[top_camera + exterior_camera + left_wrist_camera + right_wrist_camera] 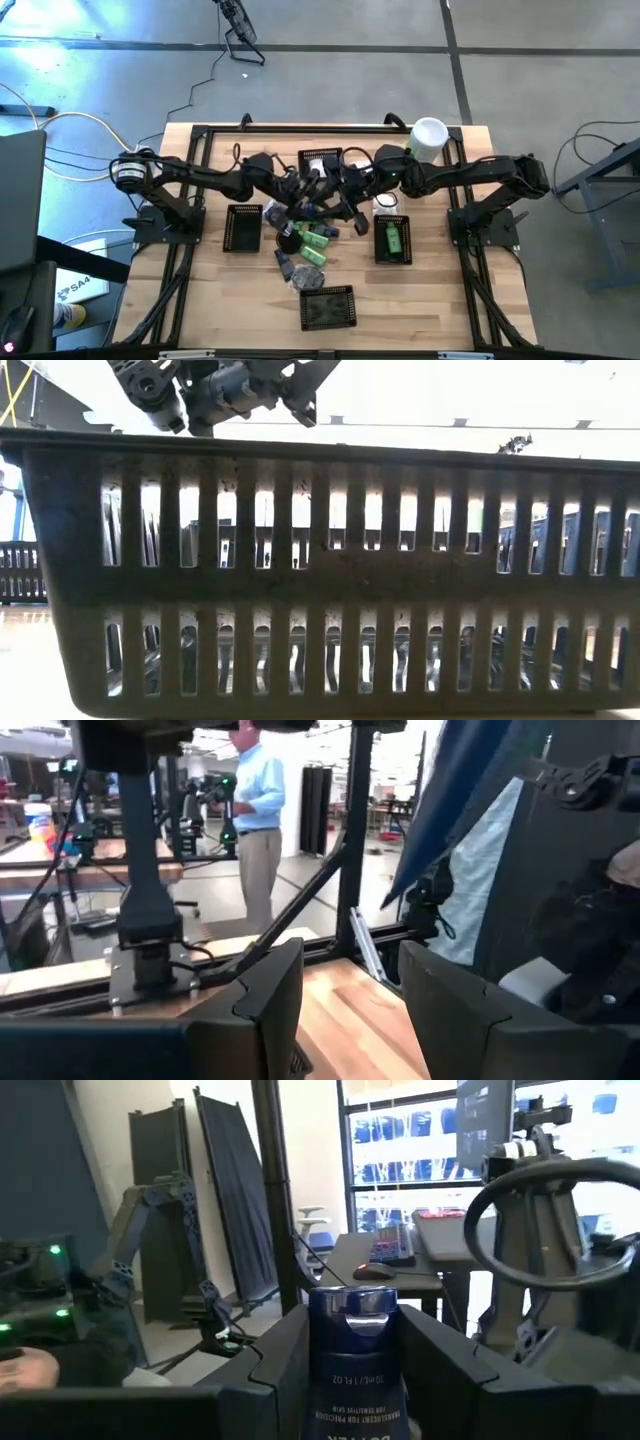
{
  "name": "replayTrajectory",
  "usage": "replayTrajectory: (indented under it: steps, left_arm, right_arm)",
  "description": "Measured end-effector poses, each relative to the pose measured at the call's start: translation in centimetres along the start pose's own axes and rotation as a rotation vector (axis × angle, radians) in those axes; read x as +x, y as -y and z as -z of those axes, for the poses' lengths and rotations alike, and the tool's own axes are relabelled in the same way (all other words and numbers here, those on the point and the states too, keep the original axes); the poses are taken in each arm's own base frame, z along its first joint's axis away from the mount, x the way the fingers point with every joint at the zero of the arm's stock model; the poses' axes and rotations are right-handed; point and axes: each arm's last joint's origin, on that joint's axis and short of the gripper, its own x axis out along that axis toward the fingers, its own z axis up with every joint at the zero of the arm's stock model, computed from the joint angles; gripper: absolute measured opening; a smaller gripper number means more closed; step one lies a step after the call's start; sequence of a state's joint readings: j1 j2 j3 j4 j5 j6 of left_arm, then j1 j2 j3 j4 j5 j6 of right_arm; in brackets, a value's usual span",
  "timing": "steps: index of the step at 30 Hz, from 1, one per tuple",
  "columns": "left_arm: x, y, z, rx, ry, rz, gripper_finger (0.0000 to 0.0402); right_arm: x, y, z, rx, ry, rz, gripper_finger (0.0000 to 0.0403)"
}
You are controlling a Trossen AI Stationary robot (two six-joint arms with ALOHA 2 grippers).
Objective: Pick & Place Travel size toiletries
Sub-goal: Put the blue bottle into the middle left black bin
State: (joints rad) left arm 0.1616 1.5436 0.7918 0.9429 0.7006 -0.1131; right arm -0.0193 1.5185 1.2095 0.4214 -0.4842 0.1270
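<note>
— What's in my right gripper (350, 1370)?
— My fingers are clamped on a small dark blue bottle (350, 1355), raised above the toiletries (308, 243) heaped at the table's (430, 300) middle.
— And my left gripper (350, 1010)?
— Beside it, fingers apart, nothing between them.

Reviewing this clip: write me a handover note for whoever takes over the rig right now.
Right gripper: raised above the table's middle, shut on a small dark-blue bottle with a silver shoulder.
Left gripper: also raised near the middle, fingers apart, nothing between them.
Done: one bright green bottle lies in the right-hand black mesh basket.
Left: a pile of green, black and white toiletries on the wooden table; left basket and near basket look empty.
</note>
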Motion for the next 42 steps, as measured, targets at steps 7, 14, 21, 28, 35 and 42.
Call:
replayTrajectory:
  steps: [7,14,21,28,35,42]
  left_arm:
    - [0.0,0.3,-0.5,0.013,0.037,0.082,0.0161]
    - [-0.1,0.4,-1.2,0.019,0.091,0.086,0.0161]
    - [0.1,0.3,-2.3,-0.006,0.138,0.092,0.0161]
    - [0.4,0.0,-3.0,-0.062,0.157,0.065,0.0161]
    - [0.4,0.0,-3.0,-0.063,0.157,0.066,0.0161]
    - [0.4,0.1,-3.0,-0.079,0.150,0.093,0.0161]
  right_arm:
    - [-0.4,-0.4,-0.7,-0.025,0.012,-0.043,0.0132]
    - [-1.4,-1.2,-2.2,-0.109,0.043,-0.080,0.0133]
    - [-1.3,-1.3,-2.0,-0.239,0.049,-0.143,0.0133]
    - [-1.2,-1.3,-2.0,-0.303,0.068,-0.163,0.0133]
    - [-1.2,-1.5,-2.0,-0.326,0.076,-0.233,0.0133]
    - [-1.3,-1.4,-2.0,-0.358,0.070,-0.223,0.0133]
